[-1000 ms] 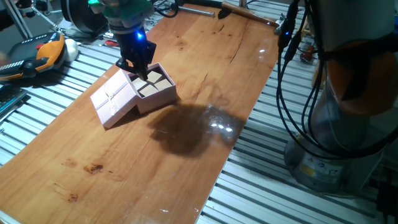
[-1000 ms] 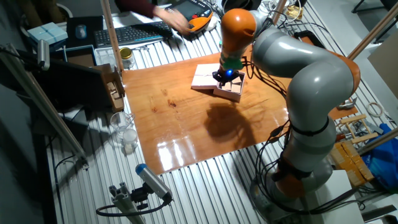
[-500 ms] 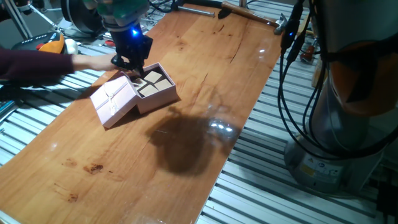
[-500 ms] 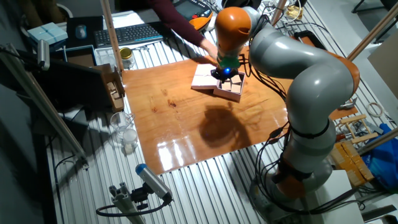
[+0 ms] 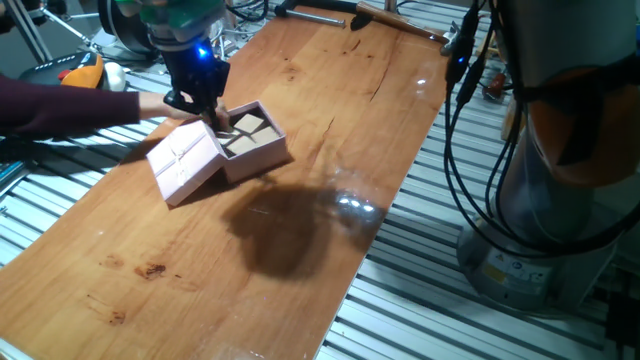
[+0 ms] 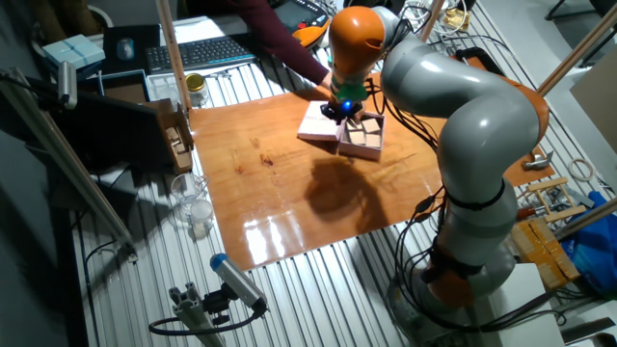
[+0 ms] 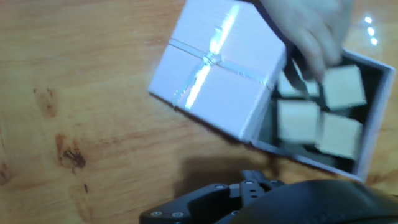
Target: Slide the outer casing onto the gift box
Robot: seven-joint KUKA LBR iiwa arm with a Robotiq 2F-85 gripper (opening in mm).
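The outer casing (image 5: pixel 184 160) is a pale pink cover with a ribbon cross, lying on the wooden table at the far left. The gift box (image 5: pixel 254 141), a pink tray with beige blocks, touches its right side at an angle. My gripper (image 5: pixel 207 110) hovers just above where the two meet and holds nothing; its jaws are shut. In the other fixed view the gripper (image 6: pixel 338 110) is over the casing (image 6: pixel 315 125) and box (image 6: pixel 365 138). The hand view shows the casing (image 7: pixel 214 68), the box (image 7: pixel 323 121) and a dark gripper part (image 7: pixel 244 186) at the bottom edge.
A person's arm in a dark red sleeve (image 5: pixel 60 104) reaches in from the left. The hand (image 7: pixel 311 28) is blurred over the box's far corner. Cables (image 5: pixel 462 120) hang along the table's right edge beside my arm's base (image 5: pixel 560 200). A keyboard (image 6: pixel 198 53) lies behind the table.
My gripper has moved left and slightly up, off the gift box toward the casing's far corner. A person's hand has reached in to the boxes. The gift box has turned slightly.
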